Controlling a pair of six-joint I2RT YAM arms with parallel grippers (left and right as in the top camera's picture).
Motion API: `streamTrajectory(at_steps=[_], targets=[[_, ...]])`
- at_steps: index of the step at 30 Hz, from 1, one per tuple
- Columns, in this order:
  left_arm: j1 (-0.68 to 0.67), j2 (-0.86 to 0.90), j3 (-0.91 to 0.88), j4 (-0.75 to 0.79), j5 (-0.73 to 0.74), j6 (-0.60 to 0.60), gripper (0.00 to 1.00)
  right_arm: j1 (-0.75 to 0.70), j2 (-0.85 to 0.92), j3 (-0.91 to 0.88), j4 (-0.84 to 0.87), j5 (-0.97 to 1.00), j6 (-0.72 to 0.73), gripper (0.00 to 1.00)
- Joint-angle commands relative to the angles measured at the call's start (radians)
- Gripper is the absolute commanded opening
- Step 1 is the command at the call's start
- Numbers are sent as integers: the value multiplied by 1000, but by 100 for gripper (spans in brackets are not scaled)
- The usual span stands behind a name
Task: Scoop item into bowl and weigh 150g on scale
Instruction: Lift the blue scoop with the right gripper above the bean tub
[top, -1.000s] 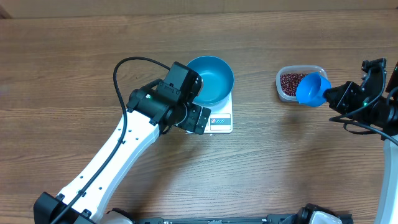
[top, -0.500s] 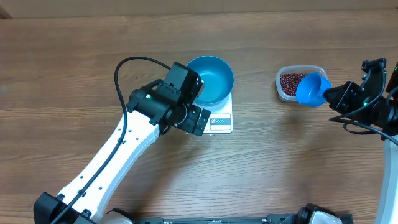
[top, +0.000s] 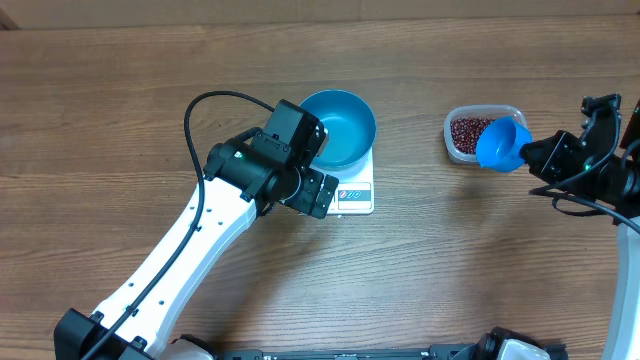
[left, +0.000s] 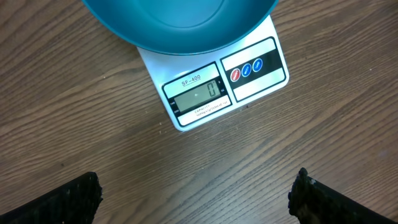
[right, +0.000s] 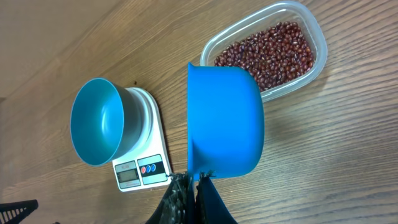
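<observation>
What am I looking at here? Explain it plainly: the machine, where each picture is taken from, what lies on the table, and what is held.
Two robot arms work at a wooden table. One picture looks straight down from above. The other two come from a camera on each wrist, so each shows its own fingers. The left gripper hangs wide open above the white scale and holds nothing. The scale's display reads 0. A blue bowl sits on the scale, empty. The right gripper is shut on the handle of a blue scoop, held at the edge of a clear tub of red-brown beans.
</observation>
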Motion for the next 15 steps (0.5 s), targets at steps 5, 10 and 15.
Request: streamTrajectory(at_steps=[5,10,15], targets=[[-1,0,14,3,3,15,100,0,103,66,-3,0,-34,4],[-1,0,14,4,3,15,100,18,197,162,0,87,-34,4],[-1,0,14,3,3,15,99,41,254,231,39,172,-99,4]])
